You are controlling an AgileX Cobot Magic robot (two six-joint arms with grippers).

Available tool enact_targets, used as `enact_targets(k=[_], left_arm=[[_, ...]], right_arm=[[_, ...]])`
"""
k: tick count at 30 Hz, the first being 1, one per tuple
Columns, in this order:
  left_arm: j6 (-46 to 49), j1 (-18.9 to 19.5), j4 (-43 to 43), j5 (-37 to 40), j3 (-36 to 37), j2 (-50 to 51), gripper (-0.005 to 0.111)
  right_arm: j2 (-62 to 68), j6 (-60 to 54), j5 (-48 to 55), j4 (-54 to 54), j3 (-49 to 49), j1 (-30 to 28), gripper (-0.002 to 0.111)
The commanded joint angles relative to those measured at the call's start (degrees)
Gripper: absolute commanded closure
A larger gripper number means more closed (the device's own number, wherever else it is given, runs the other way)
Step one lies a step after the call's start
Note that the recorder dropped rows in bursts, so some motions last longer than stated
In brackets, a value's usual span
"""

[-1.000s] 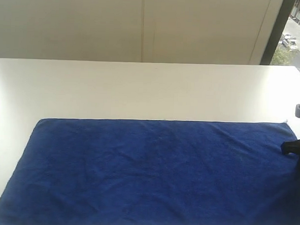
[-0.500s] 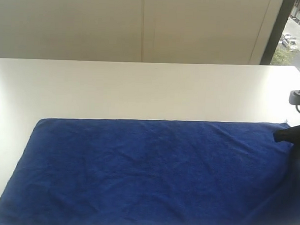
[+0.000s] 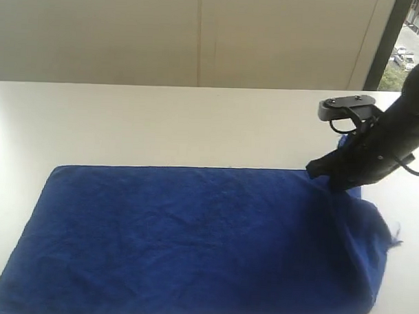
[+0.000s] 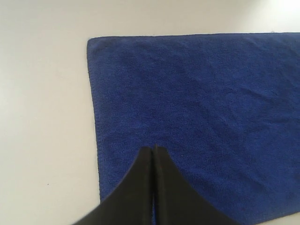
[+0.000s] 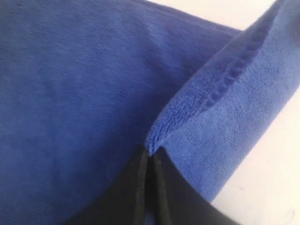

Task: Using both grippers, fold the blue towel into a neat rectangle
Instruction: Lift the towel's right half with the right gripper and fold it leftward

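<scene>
One blue towel [image 3: 193, 239] lies spread along the near edge of a white worktop [image 3: 162, 121], covering most of its width. The right gripper [image 5: 150, 152] is pinched tight on the towel's stitched hem at its far right corner, holding that corner up off the surface near the worktop's right edge. The left gripper [image 4: 153, 149] has its jaws pressed together, empty, over the cloth by its left short edge; it does not touch the cloth. Cream wall panels [image 3: 200, 33] run behind the far edge, with a window strip [image 3: 409, 54] at the far right corner. The right arm [image 3: 382, 142] hides part of the raised corner, and the towel's near edge is cut off.
</scene>
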Motion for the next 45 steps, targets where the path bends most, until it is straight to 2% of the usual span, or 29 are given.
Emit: enact_targets(k=[1,11,26,35,45], left_arm=[[0.2,-0.2,-0.7,0.2,0.3,-0.4,0.107],[0.2,-0.2,-0.8,0.5,0.3,-0.4,0.107],[0.2,-0.2,-0.8,1.4,0.3,-0.4,0.107],[0.2,-0.2,-0.7,0.6,0.3,-0.4,0.107],[0.6,-0.2,-0.7,-0.2,0.5,-0.4,0.107]], right_arm=[[-0.5,-0.5,0.4,2.0,-3.4,6.2,0.108],[-0.1,2.5,-1.1,4.4,-10.1,19.7,0.108],[9.3,3.7,-1.6,9.2,-23.8,33.0,0.108],[16.6,3.7,-1.8,12.2,-33.7,38.9,0.108],[24.3,5.1,-1.5,13.1,-42.7,41.7,0.108]])
